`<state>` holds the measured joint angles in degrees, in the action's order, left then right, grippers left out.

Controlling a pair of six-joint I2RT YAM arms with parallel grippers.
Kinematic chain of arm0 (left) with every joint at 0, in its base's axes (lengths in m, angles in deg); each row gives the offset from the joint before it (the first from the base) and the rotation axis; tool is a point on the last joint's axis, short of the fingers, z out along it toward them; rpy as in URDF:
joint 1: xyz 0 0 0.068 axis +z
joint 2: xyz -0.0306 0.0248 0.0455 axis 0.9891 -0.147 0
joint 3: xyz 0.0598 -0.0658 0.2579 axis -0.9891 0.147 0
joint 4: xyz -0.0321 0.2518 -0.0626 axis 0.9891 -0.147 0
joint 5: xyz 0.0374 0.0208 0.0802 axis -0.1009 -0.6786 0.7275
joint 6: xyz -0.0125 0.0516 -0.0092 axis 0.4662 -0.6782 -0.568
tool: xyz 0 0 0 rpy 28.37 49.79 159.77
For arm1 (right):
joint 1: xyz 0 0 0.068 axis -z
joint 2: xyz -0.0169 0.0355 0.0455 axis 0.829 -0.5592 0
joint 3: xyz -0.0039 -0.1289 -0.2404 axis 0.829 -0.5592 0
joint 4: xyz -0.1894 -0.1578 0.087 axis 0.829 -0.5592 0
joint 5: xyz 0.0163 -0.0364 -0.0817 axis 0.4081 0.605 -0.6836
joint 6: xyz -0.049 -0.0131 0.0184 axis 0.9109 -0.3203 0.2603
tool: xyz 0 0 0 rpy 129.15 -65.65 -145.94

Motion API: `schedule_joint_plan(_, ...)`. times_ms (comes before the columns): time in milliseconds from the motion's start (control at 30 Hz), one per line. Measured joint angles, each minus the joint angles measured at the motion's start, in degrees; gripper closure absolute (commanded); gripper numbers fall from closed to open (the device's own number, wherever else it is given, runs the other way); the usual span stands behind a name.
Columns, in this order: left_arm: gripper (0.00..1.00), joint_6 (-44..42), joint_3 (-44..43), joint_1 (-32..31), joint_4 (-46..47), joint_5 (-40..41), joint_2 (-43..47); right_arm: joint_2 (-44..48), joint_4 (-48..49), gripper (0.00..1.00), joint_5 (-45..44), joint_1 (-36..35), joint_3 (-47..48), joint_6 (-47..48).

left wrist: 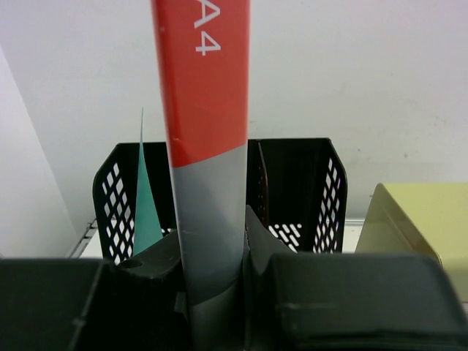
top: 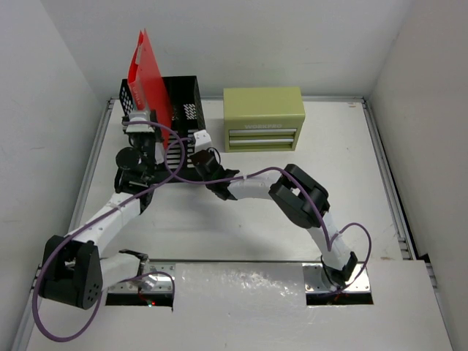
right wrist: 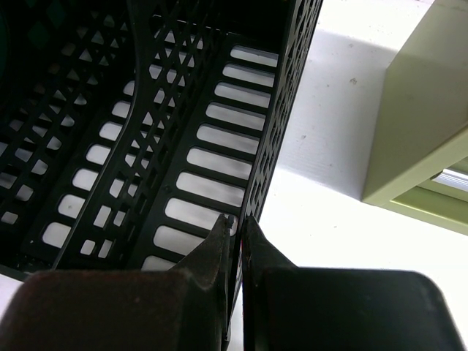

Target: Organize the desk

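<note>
Nearest you, both arm bases sit at the near edge of the desk (top: 241, 227), the white tabletop with grey rails that fills the top view and carries everything else.

Your left gripper (left wrist: 212, 256) is clenched on a red A4 folder (left wrist: 205, 88), its 2 dark fingers (left wrist: 157, 259) pressed against either side of the folder's grey lower part. The folder stands nearly upright, leaning slightly, and its bottom edge is out of sight below the fingers. From above it rises over the left part of the rack.

Your right gripper (right wrist: 235, 241) is pinched shut on the black mesh file rack (right wrist: 146, 146), gripping the thin right-hand wall at its near end, 1 finger inside and 1 outside.

Beyond, the rack stands at the desk's far left. A teal sheet (left wrist: 145, 197) stands upright in its left compartment.

Just right of the rack, apart from it, the olive-green drawer box (top: 263, 117) sits against the far wall with 2 drawer fronts facing you.
</note>
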<state>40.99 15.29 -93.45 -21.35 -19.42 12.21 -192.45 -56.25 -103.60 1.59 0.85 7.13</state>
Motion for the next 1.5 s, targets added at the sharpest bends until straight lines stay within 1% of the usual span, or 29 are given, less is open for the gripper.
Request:
schedule_joint_plan(167,1.0,0.0,0.0,0.0,-0.3,-1.3,-0.6,0.1,0.0,1.0,0.1,0.1,-0.2,-0.9)
schedule_joint_plan(400,1.0,0.7,-0.4,0.0,5.8,-3.4,-6.4,0.1,0.3,1.0,1.3,0.4,-0.3,-1.0)
schedule_joint_plan(533,1.0,1.7,-0.7,-0.1,7.7,-3.9,-7.8,0.3,1.2,1.0,2.7,0.7,-0.8,-1.1)
schedule_joint_plan(700,1.0,1.9,-0.5,-0.1,7.6,-3.8,-8.0,0.5,1.7,1.0,3.4,1.0,-1.3,-1.4)
schedule_joint_plan(867,1.0,2.2,-0.6,-0.1,5.4,-3.2,-7.1,0.7,2.5,1.0,3.5,1.0,-1.9,-1.9)
schedule_joint_plan(900,0.96,2.2,-0.7,-0.1,4.7,-3.1,-6.6,0.7,2.5,1.0,3.5,1.0,-1.9,-2.0)
schedule_joint_plan(933,0.86,2.2,-0.9,-0.1,4.0,-3.1,-6.1,0.7,2.5,1.0,3.5,1.0,-1.9,-2.0)
schedule_joint_plan(1000,0.74,2.2,-2.1,0.0,1.3,-3.1,-5.2,0.7,2.6,1.0,3.5,1.0,-2.0,-2.1)
schedule_joint_plan(1033,0.64,2.2,-3.1,0.2,-0.7,-3.1,-5.0,0.7,2.6,1.0,3.4,1.0,-2.0,-2.1)
schedule_joint_plan(1133,0.49,2.5,-4.3,0.9,-6.1,-3.1,-4.9,0.8,2.4,1.0,3.3,1.1,-2.1,-2.3)
schedule_joint_plan(1200,0.49,2.4,-4.3,1.2,-7.5,-2.9,-4.8,0.8,2.5,1.0,3.2,1.1,-2.1,-2.3)
schedule_joint_plan(1233,0.55,2.1,-4.1,1.4,-9.6,-2.5,-4.8,0.9,2.4,1.0,3.1,1.1,-2.3,-2.3)
schedule_joint_plan(1300,0.58,1.5,-3.2,1.8,-12.1,-1.8,-5.2,1.2,2.4,1.0,3.0,1.2,-2.6,-2.3)
schedule_joint_plan(1367,0.58,0.3,-2.4,1.9,-13.2,-1.1,-5.5,1.2,2.4,1.0,3.0,1.3,-2.7,-2.3)
schedule_joint_plan(1500,0.5,-0.2,-2.4,2.0,-13.7,-0.7,-5.5,1.2,2.4,1.0,3.0,1.3,-2.7,-2.3)
